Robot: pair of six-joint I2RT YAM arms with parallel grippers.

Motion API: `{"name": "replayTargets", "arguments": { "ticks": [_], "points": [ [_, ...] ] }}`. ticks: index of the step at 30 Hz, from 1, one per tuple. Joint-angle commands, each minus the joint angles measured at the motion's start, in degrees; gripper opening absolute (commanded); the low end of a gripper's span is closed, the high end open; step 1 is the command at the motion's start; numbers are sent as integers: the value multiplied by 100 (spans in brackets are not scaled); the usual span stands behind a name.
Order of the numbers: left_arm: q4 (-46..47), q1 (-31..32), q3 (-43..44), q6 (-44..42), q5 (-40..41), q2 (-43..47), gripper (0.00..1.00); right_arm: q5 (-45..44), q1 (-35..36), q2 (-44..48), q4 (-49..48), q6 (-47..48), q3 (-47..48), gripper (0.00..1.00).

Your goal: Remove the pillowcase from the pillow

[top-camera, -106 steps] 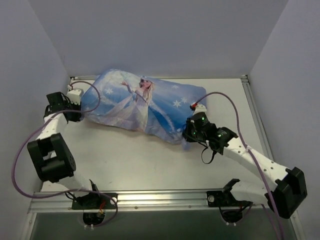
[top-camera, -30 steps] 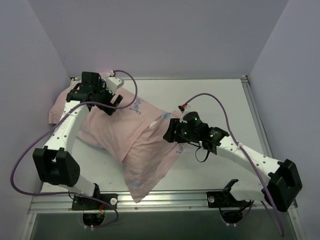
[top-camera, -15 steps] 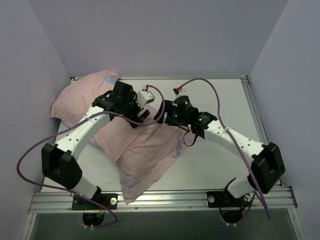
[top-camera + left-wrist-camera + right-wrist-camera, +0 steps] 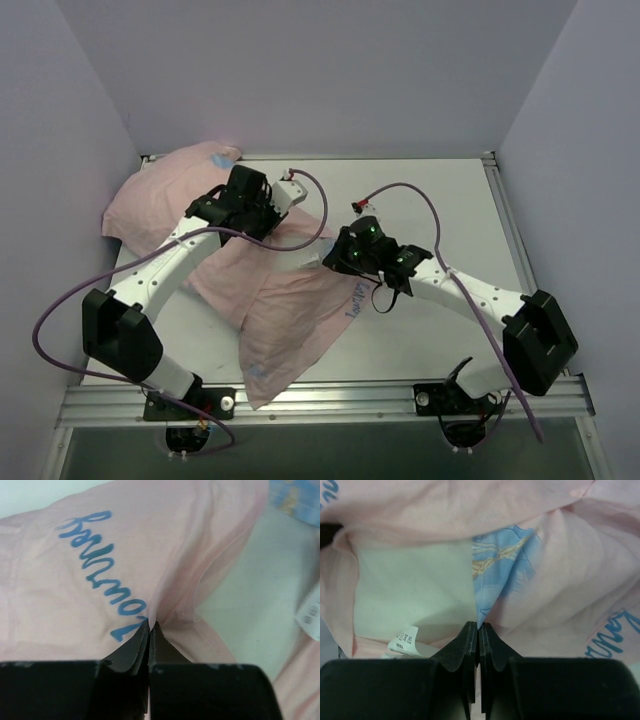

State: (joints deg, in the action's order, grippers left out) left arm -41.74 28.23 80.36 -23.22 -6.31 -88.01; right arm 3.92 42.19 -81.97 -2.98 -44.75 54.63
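Note:
The pillowcase (image 4: 285, 300) lies pink side out across the left and middle of the table, with a blue corner (image 4: 222, 158) at the far left. My left gripper (image 4: 268, 228) is shut on a pinched fold of the pillowcase (image 4: 100, 580) beside blue lettering (image 4: 107, 575). My right gripper (image 4: 328, 262) is shut on the pillowcase's hem where the blue printed side (image 4: 500, 565) folds out. The pillow (image 4: 415, 590) shows white inside the cover's mouth with its tag (image 4: 404, 641); the pillow (image 4: 255, 585) also shows in the left wrist view. In the top view the cover hides most of it.
Grey walls (image 4: 60, 120) close the table (image 4: 450, 200) on the left, back and right. A metal rail (image 4: 330, 398) runs along the near edge by the arm bases. Purple cables (image 4: 430, 200) loop over both arms.
Both grippers have closed on the pink fabric since half a second ago. The right gripper has moved slightly nearer and down. Earlier the cover lay blue side up, then turned pink side up.

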Motion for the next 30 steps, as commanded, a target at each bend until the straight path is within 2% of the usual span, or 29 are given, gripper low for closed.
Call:
{"name": "replayTargets", "arguments": {
  "ticks": [1, 3, 8, 11, 13, 14, 15, 16, 18, 19, 20, 21, 24, 27, 29, 30],
  "points": [
    [394, -37, 155, 186, 1104, -120, 2, -23, 113, 576, 87, -200, -408, 0],
    [447, -150, 278, 187, 1446, -199, 2, -23, 166, 945, 280, -244, -786, 0],
    [727, -625, 358, 11, 1694, -200, 2, -128, 140, 1797, 641, -332, -1744, 0],
    [807, -740, 200, -156, 1633, -173, 2, 55, -44, 1712, 248, -297, -2289, 0],
    [720, -705, 103, -304, 1300, -121, 2, 266, -281, 1475, -113, -297, -2518, 0],
    [545, -652, 77, -384, 803, -24, 9, 380, -299, 1204, -393, -262, -2536, 0],
    [422, -565, 51, -463, 624, 55, 21, 381, -308, 1062, -466, -253, -2536, 0],
    [299, -329, 42, -620, 343, 134, 53, 390, -308, 948, -527, -219, -2423, 0],
    [26, -91, 68, -701, -290, 466, 88, 364, -291, 754, -589, -122, -2291, 0],
    [-53, 145, 137, -675, -440, 573, 100, 355, -291, 753, -607, -95, -2186, 0],
    [-115, 217, 225, -649, -590, 661, 94, 337, -308, 753, -598, -69, -2150, 0],
    [-202, 288, 339, -587, -1009, 758, 94, 320, -326, 771, -589, -43, -2115, 0],
    [-563, 525, 814, -490, -1574, 689, 94, 328, -396, 779, -545, 10, -2035, 0],
    [-652, 1104, 754, -569, -1313, 434, 94, 425, -492, 832, -651, -86, -2141, 0],
    [-407, 1377, 500, -622, -655, 172, 95, 460, -519, 893, -712, -139, -2193, 0],
    [-327, 1570, 464, -631, -426, 74, 99, 452, -519, 894, -712, -148, -2202, 0]
  ]
}}
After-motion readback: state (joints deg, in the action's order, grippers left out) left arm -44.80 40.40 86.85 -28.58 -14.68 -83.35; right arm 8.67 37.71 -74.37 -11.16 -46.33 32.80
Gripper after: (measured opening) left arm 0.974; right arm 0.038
